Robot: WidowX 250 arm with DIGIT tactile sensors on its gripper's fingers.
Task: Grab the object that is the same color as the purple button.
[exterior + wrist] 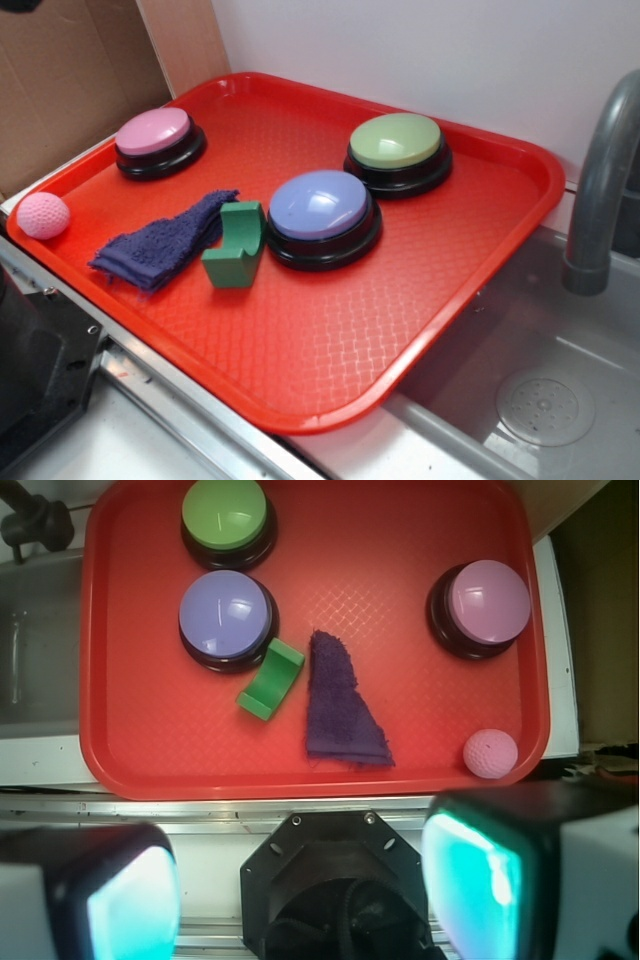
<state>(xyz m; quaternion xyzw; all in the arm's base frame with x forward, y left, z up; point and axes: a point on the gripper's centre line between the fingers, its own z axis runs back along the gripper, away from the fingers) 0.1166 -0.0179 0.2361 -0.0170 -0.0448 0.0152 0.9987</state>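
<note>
The rag (340, 705), dark purple-blue to match the purple button (225, 616), lies flat on the red tray (400, 540) just beside the green block (270, 680) (which touches that button), untouched, while the tool (300, 890) hangs high above with fingers wide apart, apparently surveying before descending.

White wall (420, 50), grey sink (540, 400), cardboard (70, 70) behind.
</note>
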